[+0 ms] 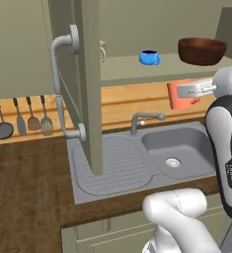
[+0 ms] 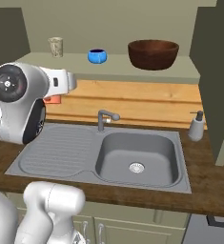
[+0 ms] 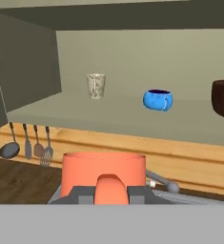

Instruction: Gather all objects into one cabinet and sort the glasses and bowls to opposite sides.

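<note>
While the mug [image 3: 104, 170] is held clenched in the hand [image 3: 112, 191] above the sink [image 2: 132, 152], cup [image 3: 96, 86], blue cup [image 3: 157, 100] and bowl [image 2: 153, 54] are seen on the cabinet shelf [image 2: 113, 71].

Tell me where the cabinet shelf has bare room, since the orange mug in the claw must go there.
Free: the shelf left of the beige cup, and between it and the blue cup. Crowded: the right end, with the brown bowl. The claw holds the orange mug below.
</note>
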Controlling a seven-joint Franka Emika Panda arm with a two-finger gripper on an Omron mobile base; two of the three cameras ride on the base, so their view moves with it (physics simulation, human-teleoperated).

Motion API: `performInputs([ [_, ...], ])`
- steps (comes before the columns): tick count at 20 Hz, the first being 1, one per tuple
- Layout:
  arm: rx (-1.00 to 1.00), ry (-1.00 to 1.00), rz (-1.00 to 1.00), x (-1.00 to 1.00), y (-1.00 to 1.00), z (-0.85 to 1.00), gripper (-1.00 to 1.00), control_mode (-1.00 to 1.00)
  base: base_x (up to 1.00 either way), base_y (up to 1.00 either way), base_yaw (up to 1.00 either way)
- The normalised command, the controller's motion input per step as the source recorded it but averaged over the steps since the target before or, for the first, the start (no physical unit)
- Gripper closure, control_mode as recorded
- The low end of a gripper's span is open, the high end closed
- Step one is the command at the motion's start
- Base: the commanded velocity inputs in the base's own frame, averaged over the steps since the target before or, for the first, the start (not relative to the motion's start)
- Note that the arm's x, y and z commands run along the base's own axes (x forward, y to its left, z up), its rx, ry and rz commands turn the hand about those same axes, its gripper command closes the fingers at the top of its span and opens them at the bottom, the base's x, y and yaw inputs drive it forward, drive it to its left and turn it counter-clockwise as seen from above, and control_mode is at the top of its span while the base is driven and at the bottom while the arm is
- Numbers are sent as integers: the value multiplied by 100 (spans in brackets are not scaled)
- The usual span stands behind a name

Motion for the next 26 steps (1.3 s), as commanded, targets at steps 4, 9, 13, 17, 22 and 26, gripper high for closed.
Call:
performInputs([
  [4, 13, -21, 42, 53, 14, 1, 100, -100, 0, 0, 0],
  [9, 15, -34, 44, 65, 1, 11, 100, -100, 0, 0, 0],
  [13, 14, -25, 37, 76, 1, 15, 100, -100, 0, 0, 0],
  [17, 0, 8, 8, 73, 5, 4, 100, -100, 0, 0, 0],
  [22, 0, 7, 0, 36, 0, 8, 100, -100, 0, 0, 0],
  [26, 0, 0, -1, 33, 0, 1, 100, -100, 0, 0, 0],
])
